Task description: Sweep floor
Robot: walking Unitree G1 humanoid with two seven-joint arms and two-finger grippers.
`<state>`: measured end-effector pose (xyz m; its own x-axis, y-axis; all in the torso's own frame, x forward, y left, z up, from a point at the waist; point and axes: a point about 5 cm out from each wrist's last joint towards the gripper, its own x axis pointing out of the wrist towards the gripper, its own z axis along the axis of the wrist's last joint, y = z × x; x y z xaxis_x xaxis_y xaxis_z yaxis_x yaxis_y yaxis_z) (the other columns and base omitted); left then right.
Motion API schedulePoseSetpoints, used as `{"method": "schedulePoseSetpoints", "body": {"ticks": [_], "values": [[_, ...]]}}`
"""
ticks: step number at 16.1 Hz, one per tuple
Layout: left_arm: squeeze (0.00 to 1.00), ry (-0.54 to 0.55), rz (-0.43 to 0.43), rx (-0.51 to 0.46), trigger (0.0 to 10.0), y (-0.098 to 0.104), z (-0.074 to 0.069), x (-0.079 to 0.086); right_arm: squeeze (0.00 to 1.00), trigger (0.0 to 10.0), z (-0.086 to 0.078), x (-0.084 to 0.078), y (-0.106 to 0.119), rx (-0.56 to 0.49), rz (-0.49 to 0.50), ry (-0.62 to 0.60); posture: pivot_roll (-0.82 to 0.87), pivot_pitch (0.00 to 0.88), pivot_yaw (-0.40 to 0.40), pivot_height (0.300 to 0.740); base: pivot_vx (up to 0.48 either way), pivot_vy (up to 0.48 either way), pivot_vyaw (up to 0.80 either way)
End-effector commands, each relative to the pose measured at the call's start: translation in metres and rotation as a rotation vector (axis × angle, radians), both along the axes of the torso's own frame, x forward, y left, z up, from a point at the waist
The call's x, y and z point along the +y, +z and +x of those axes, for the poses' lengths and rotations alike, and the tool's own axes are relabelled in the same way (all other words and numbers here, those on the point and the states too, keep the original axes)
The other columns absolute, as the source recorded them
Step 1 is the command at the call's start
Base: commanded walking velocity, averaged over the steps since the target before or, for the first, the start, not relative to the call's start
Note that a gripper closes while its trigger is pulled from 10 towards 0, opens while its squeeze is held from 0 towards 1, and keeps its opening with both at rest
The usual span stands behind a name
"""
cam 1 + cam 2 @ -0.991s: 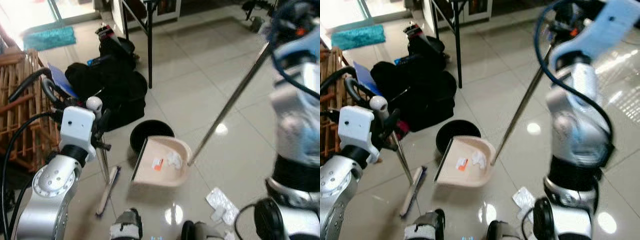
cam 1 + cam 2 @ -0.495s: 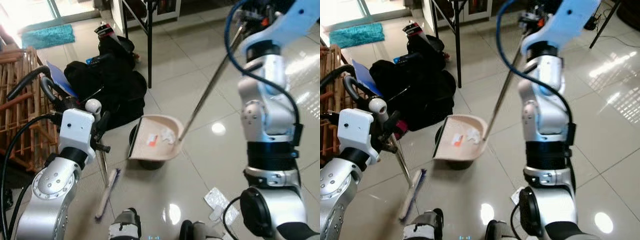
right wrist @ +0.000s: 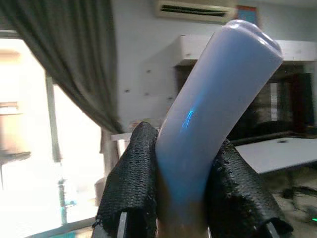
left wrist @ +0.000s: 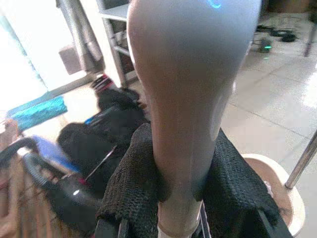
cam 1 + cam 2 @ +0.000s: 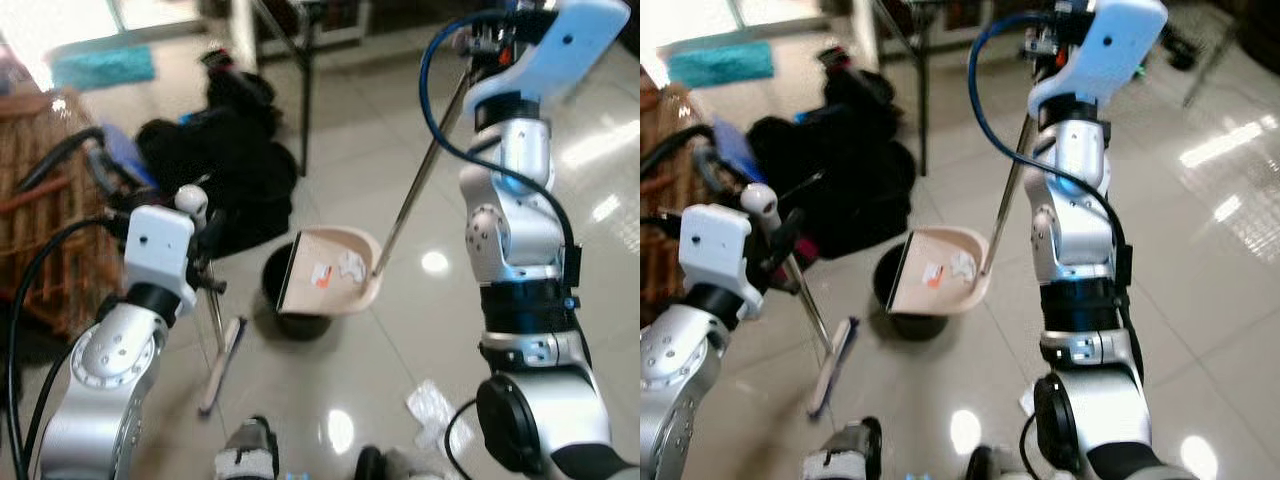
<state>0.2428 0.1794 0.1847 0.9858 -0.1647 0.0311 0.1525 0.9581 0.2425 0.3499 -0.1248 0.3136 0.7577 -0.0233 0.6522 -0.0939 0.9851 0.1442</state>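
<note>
My right gripper [image 3: 185, 173] is shut on the pale top end of the dustpan's long metal handle [image 5: 420, 180], high at the upper right. The beige dustpan [image 5: 330, 285] hangs tilted just over a black round bin [image 5: 290, 312], with white paper [image 5: 350, 265] and an orange scrap [image 5: 320, 277] lying in it. My left gripper [image 5: 205, 255] is shut on the broom's handle [image 4: 188, 124], just below its white knob [image 5: 190, 200]. The broom's brush head [image 5: 222, 350] rests on the tiles by my left side.
Black bags [image 5: 225, 165] and a blue sheet lie behind the bin. A wicker rack [image 5: 50, 200] stands at the left and a black table leg [image 5: 305, 90] behind. A white packet [image 5: 435, 410] lies on the glossy tiles near my feet.
The dustpan has come up off the floor and now hangs over the black bin. My right arm swung in toward the middle. The broom stayed nearly still.
</note>
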Motion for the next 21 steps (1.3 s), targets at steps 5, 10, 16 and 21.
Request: {"method": "schedulePoseSetpoints", "body": {"ticks": [5, 10, 16, 21], "values": [[0.0, -0.012, 0.013, -0.023, 10.0, 0.002, 0.002, 0.0, 0.0, 10.0, -0.012, -0.012, 0.009, -0.064, 0.051, -0.029, 0.19, 0.15, -0.027, 0.74, 0.34, 0.0, 0.15], [0.0, -0.022, 0.01, -0.022, 10.0, 0.001, 0.004, 0.0, 0.0, 10.0, -0.024, -0.02, 0.003, -0.043, 0.048, -0.042, 0.19, 0.134, -0.025, 0.74, 0.349, 0.0, 0.0], [0.0, -0.022, 0.013, -0.019, 10.0, 0.0, 0.005, -0.001, 0.0, 10.0, -0.027, -0.025, 0.001, -0.027, 0.063, -0.053, 0.2, 0.127, -0.025, 0.74, 0.058, 0.0, 0.0], [0.0, -0.014, 0.021, -0.019, 10.0, 0.001, 0.003, 0.002, 0.0, 10.0, -0.024, -0.022, 0.001, -0.062, 0.048, -0.057, 0.22, 0.144, -0.029, 0.74, 0.0, 0.0, 0.0]]}}
